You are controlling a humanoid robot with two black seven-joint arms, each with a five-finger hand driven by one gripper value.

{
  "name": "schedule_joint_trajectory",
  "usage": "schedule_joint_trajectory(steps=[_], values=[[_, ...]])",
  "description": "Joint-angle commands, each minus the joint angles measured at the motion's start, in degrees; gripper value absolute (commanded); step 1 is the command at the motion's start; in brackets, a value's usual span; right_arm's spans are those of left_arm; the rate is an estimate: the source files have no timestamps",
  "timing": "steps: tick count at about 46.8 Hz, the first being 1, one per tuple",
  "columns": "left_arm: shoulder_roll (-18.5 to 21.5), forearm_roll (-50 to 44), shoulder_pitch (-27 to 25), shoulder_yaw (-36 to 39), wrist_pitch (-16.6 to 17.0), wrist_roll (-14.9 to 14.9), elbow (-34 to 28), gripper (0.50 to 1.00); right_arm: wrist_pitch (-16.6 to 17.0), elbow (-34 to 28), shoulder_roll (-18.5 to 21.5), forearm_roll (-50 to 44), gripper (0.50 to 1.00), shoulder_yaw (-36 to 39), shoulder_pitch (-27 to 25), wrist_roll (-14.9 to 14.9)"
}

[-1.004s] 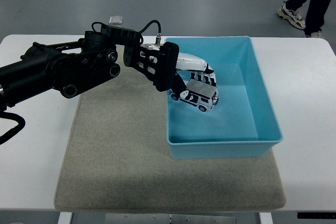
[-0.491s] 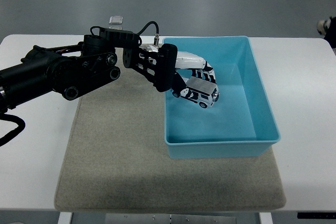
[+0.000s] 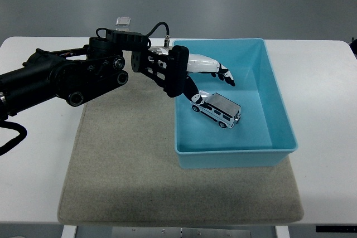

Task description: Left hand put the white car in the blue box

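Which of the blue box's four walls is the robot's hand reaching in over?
The left wall of the blue plastic box, the side facing the black arm. The left hand crosses above it, fingers spread, over the small white toy car lying inside.

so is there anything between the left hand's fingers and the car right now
Nothing: in the head view the left hand's thumb overlaps the car; the fingers are spread.

White car lies on the floor of the blue box; left hand hovers above it, fingers spread, holding nothing; box sits on grey mat on the desk.
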Motion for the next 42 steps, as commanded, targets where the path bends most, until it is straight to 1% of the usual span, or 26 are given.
schedule_joint_trajectory(steps=[1, 7, 10, 12, 13, 14, 18, 21, 24, 30, 35, 42], values=[[0.0, -0.1, -0.5, -0.5, 0.0, 0.0, 0.1, 0.84, 0.0, 0.0, 0.0, 0.0, 0.936, 0.0, 0.0, 0.0], [0.1, -0.3, -1.1, -2.2, 0.2, 0.0, 0.3, 0.842, 0.0, 0.0, 0.0, 0.0, 0.936, 0.0, 0.0, 0.0], [0.2, -0.3, -1.8, -4.0, 0.7, 0.0, 0.5, 0.853, 0.0, 0.0, 0.0, 0.0, 0.936, 0.0, 0.0, 0.0], [0.2, -0.4, -2.0, -5.2, 1.1, 0.0, 1.2, 0.9, 0.0, 0.0, 0.0, 0.0, 0.936, 0.0, 0.0, 0.0], [0.2, -0.4, -2.1, -5.9, 1.4, 0.0, 1.5, 0.932, 0.0, 0.0, 0.0, 0.0, 0.936, 0.0, 0.0, 0.0], [0.2, -0.4, -2.2, -6.4, 1.7, 0.1, 1.9, 0.945, 0.0, 0.0, 0.0, 0.0, 0.936, 0.0, 0.0, 0.0], [0.2, -1.3, -2.2, -7.7, 3.7, 0.1, 4.0, 0.958, 0.0, 0.0, 0.0, 0.0, 0.936, 0.0, 0.0, 0.0], [0.3, -3.7, -2.2, -7.7, 5.7, 0.1, 5.4, 0.964, 0.0, 0.0, 0.0, 0.0, 0.936, 0.0, 0.0, 0.0], [0.5, -7.2, -2.3, -7.7, 7.4, 0.1, 6.6, 0.996, 0.0, 0.0, 0.0, 0.0, 0.936, 0.0, 0.0, 0.0], [0.8, -14.3, -2.2, -7.4, 8.9, 0.1, 8.5, 0.996, 0.0, 0.0, 0.0, 0.0, 0.936, 0.0, 0.0, 0.0], [1.0, -19.4, -2.2, -7.1, 9.1, 0.1, 10.4, 0.999, 0.0, 0.0, 0.0, 0.0, 0.936, 0.0, 0.0, 0.0], [1.0, -27.8, -1.9, -7.1, 9.1, 0.1, 15.4, 0.999, 0.0, 0.0, 0.0, 0.0, 0.936, 0.0, 0.0, 0.0]])
